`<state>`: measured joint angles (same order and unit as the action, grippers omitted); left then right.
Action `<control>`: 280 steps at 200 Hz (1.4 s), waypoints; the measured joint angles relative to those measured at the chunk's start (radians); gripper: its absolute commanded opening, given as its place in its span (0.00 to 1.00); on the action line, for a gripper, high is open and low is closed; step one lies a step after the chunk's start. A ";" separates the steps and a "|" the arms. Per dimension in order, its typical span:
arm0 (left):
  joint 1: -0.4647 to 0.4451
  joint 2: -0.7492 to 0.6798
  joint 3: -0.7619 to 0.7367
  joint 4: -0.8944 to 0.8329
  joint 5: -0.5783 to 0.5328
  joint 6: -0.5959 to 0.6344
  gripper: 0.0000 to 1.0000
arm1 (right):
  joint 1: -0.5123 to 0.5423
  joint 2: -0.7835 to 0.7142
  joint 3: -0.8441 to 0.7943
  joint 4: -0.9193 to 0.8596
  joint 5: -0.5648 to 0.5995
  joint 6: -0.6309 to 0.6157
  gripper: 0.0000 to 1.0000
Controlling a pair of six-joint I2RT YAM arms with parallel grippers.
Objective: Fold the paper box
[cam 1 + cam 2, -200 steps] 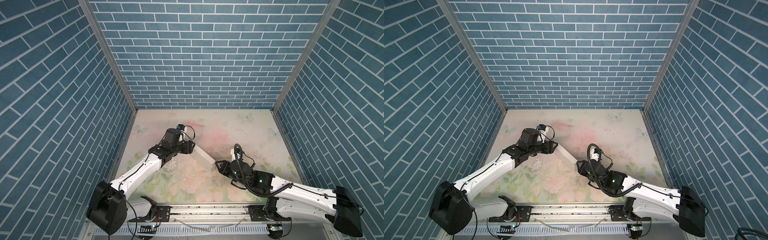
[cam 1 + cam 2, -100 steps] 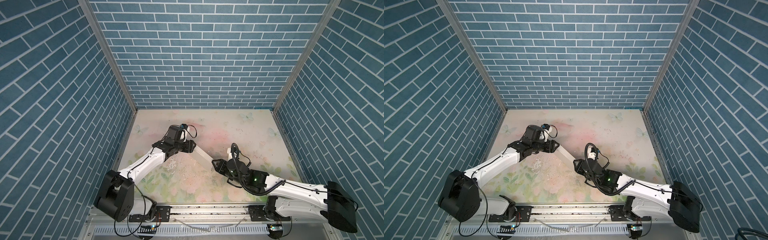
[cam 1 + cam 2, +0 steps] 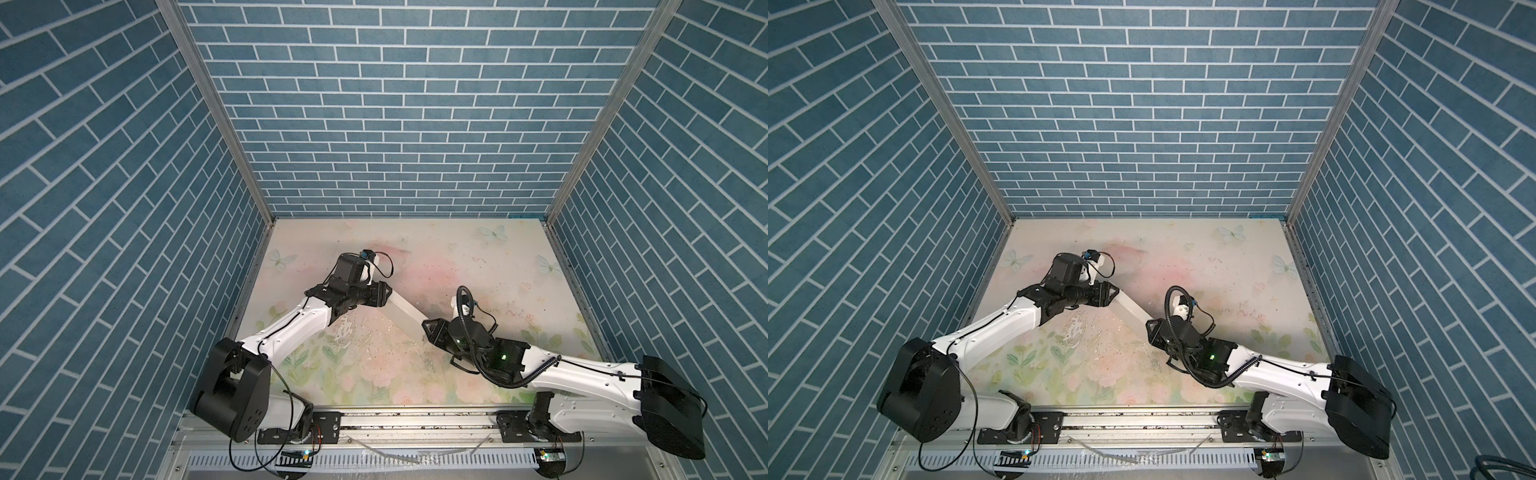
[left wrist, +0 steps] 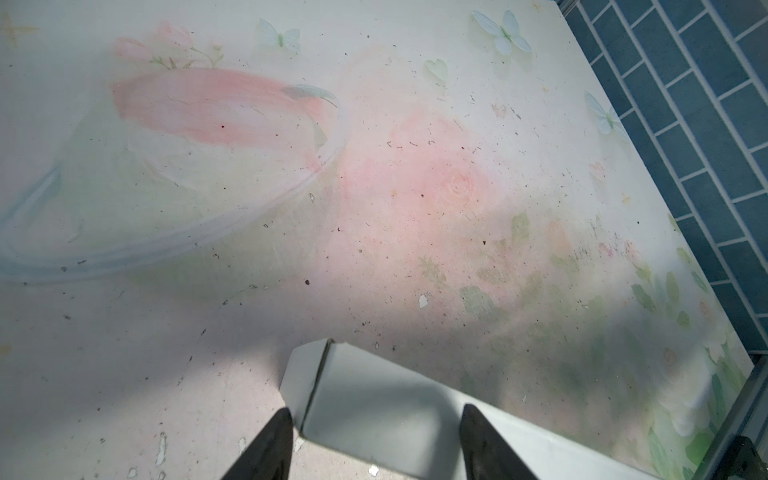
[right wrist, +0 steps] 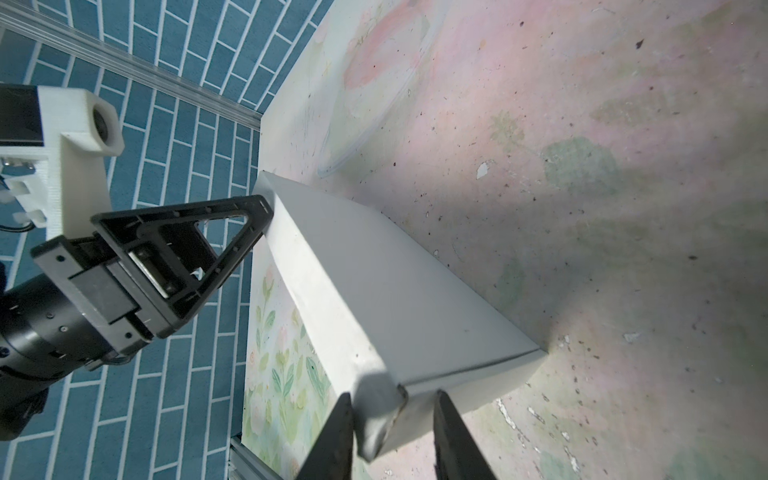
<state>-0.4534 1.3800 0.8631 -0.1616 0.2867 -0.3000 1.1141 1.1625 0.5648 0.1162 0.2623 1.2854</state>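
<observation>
Floral table mat (image 3: 453, 253) is scuffed and speckled, a printed butterfly (image 3: 493, 233) at its one o'clock; blue brick walls (image 3: 395, 104) surround, metal rail (image 3: 415, 423) at six.

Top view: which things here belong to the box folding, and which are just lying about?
Job: the paper box; left gripper and right gripper at its two ends.
Just there: floral table mat; blue brick walls; small flecks on the mat.
</observation>
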 measured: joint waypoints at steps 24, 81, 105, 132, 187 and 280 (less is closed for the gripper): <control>0.000 -0.036 -0.037 0.015 -0.014 -0.012 0.63 | -0.001 0.008 0.007 -0.001 -0.013 -0.003 0.29; 0.004 -0.169 -0.135 -0.006 -0.070 -0.069 0.61 | 0.009 0.047 0.071 -0.067 -0.070 -0.030 0.27; 0.003 -0.254 -0.189 -0.040 -0.087 -0.099 0.61 | 0.026 0.053 0.082 -0.095 -0.084 -0.034 0.27; 0.003 -0.337 -0.248 -0.119 -0.096 -0.134 0.61 | 0.047 0.065 0.082 -0.167 -0.087 -0.037 0.27; 0.003 -0.487 -0.338 -0.245 -0.084 -0.215 0.61 | 0.042 -0.022 0.082 -0.364 -0.034 -0.064 0.30; 0.056 -0.175 -0.204 -0.172 -0.071 -0.204 0.58 | -0.143 0.007 0.106 -0.423 -0.129 -0.196 0.43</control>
<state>-0.3969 1.2045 0.6594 -0.3340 0.2153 -0.5041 0.9714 1.1698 0.6712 -0.3073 0.1337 1.0897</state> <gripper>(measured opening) 0.583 0.433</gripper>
